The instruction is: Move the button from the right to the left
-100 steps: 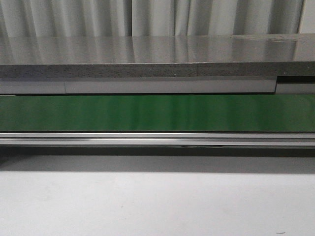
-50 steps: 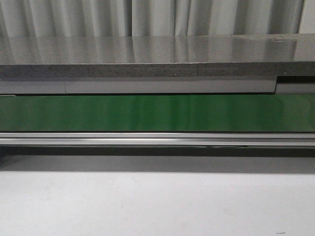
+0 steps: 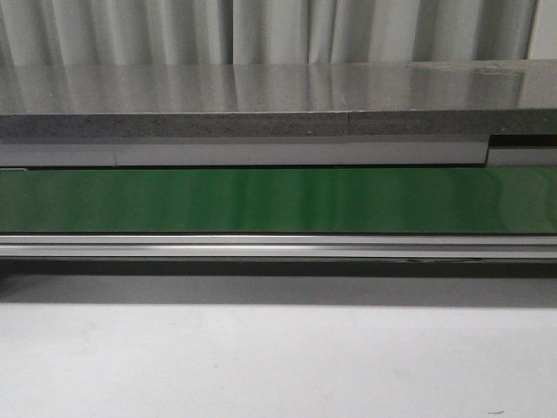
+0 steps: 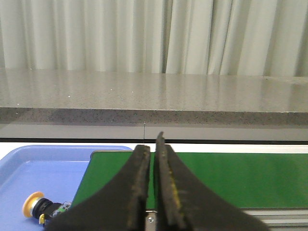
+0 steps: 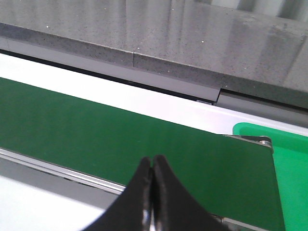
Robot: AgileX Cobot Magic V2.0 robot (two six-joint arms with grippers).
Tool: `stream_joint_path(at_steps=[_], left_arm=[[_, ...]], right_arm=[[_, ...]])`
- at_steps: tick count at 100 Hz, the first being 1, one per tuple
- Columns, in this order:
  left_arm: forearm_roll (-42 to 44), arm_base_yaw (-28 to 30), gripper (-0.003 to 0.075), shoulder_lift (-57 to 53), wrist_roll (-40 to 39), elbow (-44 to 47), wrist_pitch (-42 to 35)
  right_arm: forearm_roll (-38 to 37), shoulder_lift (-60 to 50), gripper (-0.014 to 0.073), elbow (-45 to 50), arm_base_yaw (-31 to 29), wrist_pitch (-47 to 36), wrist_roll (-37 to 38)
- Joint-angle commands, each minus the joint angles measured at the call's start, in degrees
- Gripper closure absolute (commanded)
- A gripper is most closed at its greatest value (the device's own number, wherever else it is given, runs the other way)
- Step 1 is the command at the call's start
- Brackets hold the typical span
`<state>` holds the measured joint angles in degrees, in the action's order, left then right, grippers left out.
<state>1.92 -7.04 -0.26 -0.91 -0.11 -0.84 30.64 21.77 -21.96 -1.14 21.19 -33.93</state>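
The button (image 4: 36, 205) lies on its side in a blue tray (image 4: 53, 166), its yellow-orange cap pointing away from the black body. It shows only in the left wrist view. My left gripper (image 4: 150, 144) is shut and empty, hanging over the end of the green belt (image 4: 231, 178), off to the side of the button and apart from it. My right gripper (image 5: 152, 160) is also shut on nothing, above the near edge of the green belt (image 5: 96, 130). Neither gripper appears in the front view.
A green tray (image 5: 288, 159) sits past the belt's end in the right wrist view. A metal rail (image 3: 278, 246) runs along the belt's (image 3: 278, 200) front edge. Behind it stands a grey stone ledge (image 3: 261, 100), with curtains behind.
Only a faint dark reflection on the front rail has drifted to the right. Nothing else in the front view differs.
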Motion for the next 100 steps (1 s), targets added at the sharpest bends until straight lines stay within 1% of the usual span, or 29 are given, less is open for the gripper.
stream_joint_path(at_steps=[1,89,100], left_arm=[[-0.1,0.3,0.0715,-2.1,-0.7,2.4,-4.2],[-0.1,0.3,0.0715,-2.1,-0.7,2.4,-4.2],[-0.1,0.3,0.0715,-2.1,-0.7,2.4,-4.2]], right_arm=[[0.9,0.4,0.0662,-1.4,-0.1,-3.8,-0.6],[0.9,0.4,0.0662,-1.4,-0.1,-3.8,-0.6],[0.6,0.4,0.0662,-1.4,-0.1,-5.3,-0.6]])
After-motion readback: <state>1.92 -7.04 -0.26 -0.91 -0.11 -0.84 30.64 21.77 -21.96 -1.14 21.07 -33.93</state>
